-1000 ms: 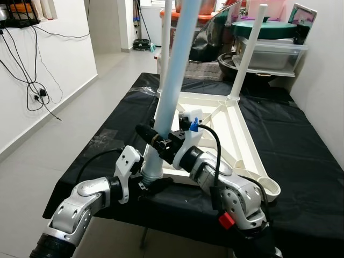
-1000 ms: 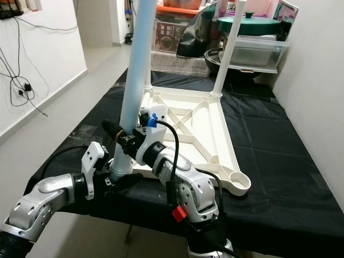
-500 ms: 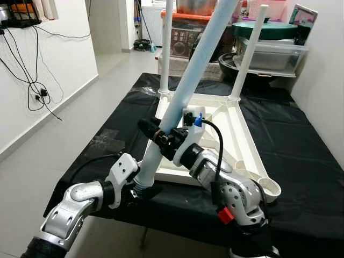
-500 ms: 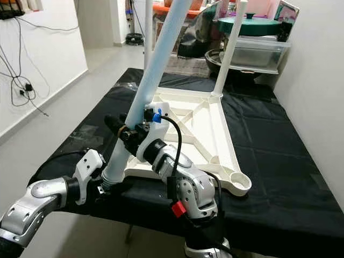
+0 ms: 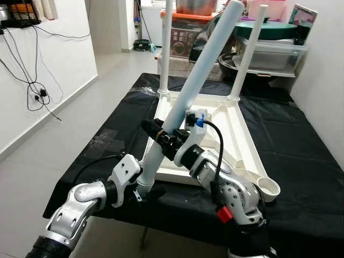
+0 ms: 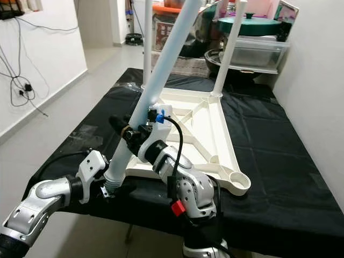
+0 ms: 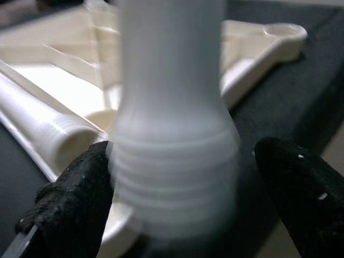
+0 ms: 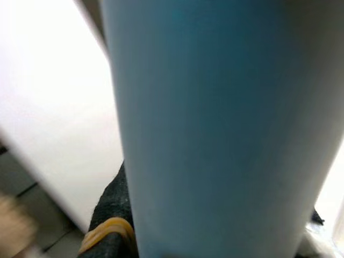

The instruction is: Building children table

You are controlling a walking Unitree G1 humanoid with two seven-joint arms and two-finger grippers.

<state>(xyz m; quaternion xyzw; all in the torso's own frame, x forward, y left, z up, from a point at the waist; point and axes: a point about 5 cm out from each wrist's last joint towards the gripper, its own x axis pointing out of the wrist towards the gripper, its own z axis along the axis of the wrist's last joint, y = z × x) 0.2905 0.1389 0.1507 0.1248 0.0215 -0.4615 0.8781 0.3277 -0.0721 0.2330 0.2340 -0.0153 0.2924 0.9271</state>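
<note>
A white children's tabletop (image 5: 236,145) lies upside down on the black-clothed table (image 5: 301,161). Two white legs (image 5: 167,48) (image 5: 245,54) stand upright in its far corners. A pale blue leg (image 5: 199,75) leans steeply, its top toward the far right. My right gripper (image 5: 161,134) is shut on its lower part. The leg's threaded end (image 7: 172,172) hangs by the tabletop's near left corner. My left gripper (image 5: 142,191) is open around that end: one finger (image 7: 70,204) touches the thread and the other finger (image 7: 301,199) stands slightly off it. The near right corner socket (image 5: 269,188) holds nothing.
Plastic boxes (image 5: 274,54) and pots are stacked behind the table's far end. A white wall with hanging cables (image 5: 35,91) and open floor (image 5: 32,161) lie to the left. In the left wrist view, what looks like another threaded white tube (image 7: 54,134) lies by the frame.
The blue leg has tipped from nearly upright to a steep lean, top swinging right and threaded end shifting left off the corner. Only the right gripper still holds it.
</note>
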